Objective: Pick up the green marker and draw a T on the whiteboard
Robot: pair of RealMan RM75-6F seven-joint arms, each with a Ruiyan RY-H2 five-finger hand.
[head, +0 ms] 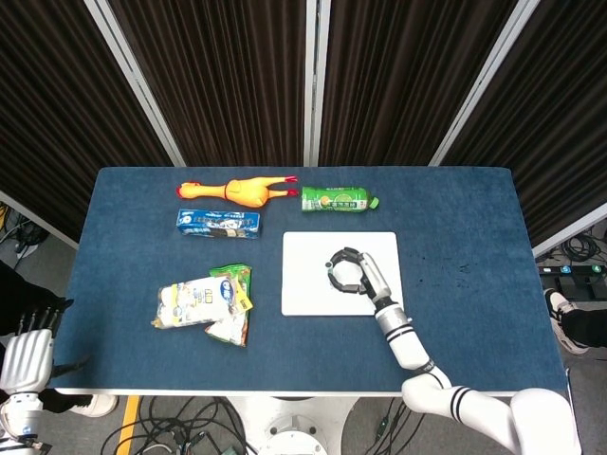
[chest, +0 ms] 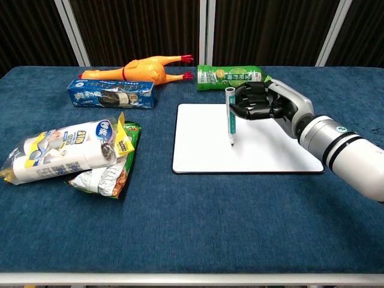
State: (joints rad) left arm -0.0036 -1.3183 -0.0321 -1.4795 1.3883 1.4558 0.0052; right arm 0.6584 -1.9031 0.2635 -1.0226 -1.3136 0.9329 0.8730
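Note:
My right hand (chest: pixel 264 103) (head: pixel 353 275) grips the green marker (chest: pixel 230 117) upright over the whiteboard (chest: pixel 258 153) (head: pixel 308 284). The marker's tip points down and sits at or just above the board's middle; I cannot tell if it touches. No ink line shows on the board. The marker's top end shows at the fingertips in the head view. My left hand (head: pixel 27 355) hangs off the table's near left corner with nothing in it, fingers straight.
A rubber chicken (chest: pixel 141 69), a blue cookie box (chest: pixel 111 94) and a green bottle (chest: pixel 231 77) lie along the far side. A pack of white rolls and a snack bag lie at the left. The table's front edge (chest: pixel 192 277) is near.

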